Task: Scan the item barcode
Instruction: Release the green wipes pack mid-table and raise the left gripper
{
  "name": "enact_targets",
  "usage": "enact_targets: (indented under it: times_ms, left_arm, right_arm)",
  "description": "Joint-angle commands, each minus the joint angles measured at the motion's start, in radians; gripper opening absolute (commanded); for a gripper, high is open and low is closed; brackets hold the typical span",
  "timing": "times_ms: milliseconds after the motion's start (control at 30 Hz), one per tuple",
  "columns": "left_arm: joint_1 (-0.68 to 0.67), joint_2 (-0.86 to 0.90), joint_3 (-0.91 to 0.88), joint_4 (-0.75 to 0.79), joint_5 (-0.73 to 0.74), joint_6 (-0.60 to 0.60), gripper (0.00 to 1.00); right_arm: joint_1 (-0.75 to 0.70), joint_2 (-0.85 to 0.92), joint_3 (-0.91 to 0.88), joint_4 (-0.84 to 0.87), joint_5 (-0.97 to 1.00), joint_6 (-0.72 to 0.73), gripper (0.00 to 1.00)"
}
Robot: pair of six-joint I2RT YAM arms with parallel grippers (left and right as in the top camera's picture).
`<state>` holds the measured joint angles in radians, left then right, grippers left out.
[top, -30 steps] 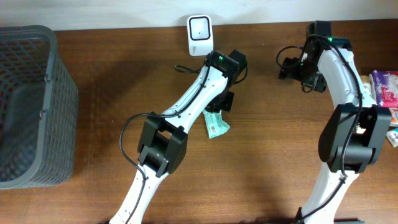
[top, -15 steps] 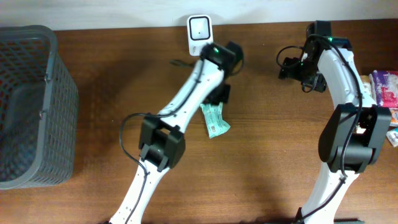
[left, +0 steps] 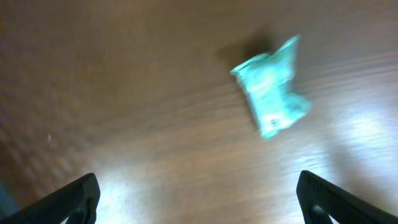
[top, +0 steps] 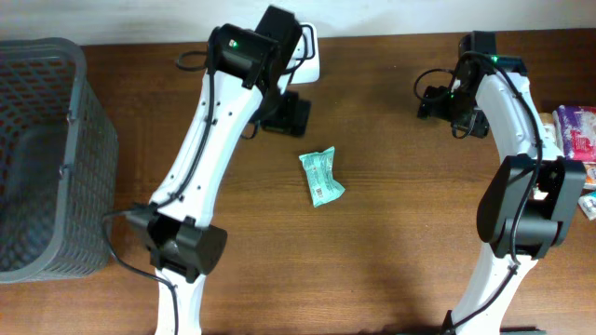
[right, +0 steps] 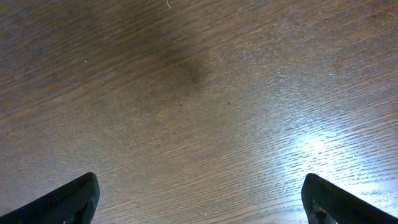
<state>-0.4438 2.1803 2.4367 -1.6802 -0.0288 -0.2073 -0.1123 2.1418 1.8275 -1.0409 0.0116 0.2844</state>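
The item, a small green packet [top: 321, 177], lies flat on the wooden table near the middle; the left wrist view shows the packet [left: 270, 93] blurred and apart from the fingers. My left gripper [top: 289, 113] hangs above the table behind and left of it, open, with nothing between its fingertips [left: 74, 199]. The white barcode scanner [top: 310, 58] stands at the back edge, partly hidden by the left arm. My right gripper [top: 432, 102] is at the back right, open over bare wood [right: 199, 112].
A grey plastic basket [top: 47, 158] fills the left side of the table. Some packaged items [top: 575, 130] lie at the right edge. The right arm stretches along the right side.
My left gripper has opened and the green packet still rests on the table. The left arm has swung up and back to the left, toward the scanner. The right arm is still.
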Motion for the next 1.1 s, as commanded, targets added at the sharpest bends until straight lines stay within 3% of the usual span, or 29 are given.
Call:
enact_targets:
  times_ms: [0, 167, 367, 467, 600, 867, 1067]
  left_arm:
    - [0.101, -0.010, -0.148, 0.027, -0.040, -0.042, 0.99]
    - [0.213, -0.005, -0.246, 0.094, -0.040, -0.042, 0.99]
    - [0.257, -0.004, -0.246, 0.080, -0.077, -0.056, 0.99]
    - [0.272, -0.004, -0.246, 0.084, -0.077, -0.068, 0.99]
    - [0.272, -0.003, -0.246, 0.099, -0.085, -0.068, 0.99]
    - [0.274, -0.003, -0.246, 0.132, -0.081, -0.068, 0.99]
    - [0.275, -0.003, -0.246, 0.132, -0.081, -0.068, 0.99]
  right_arm:
    - [0.000, -0.035, -0.003, 0.001, 0.016, 0.001, 0.99]
    - [0.001, -0.035, -0.003, 0.077, -0.017, 0.027, 0.99]
    - [0.008, -0.034, -0.005, 0.023, -0.676, 0.105, 0.99]
    - [0.076, -0.030, -0.005, -0.070, -0.667, -0.032, 0.99]
    - [0.243, -0.021, -0.065, -0.126, -0.402, -0.117, 0.99]
    - [0.389, -0.002, -0.095, -0.072, -0.412, -0.116, 0.99]
    - [0.387, -0.002, -0.247, 0.076, -0.600, -0.222, 0.99]
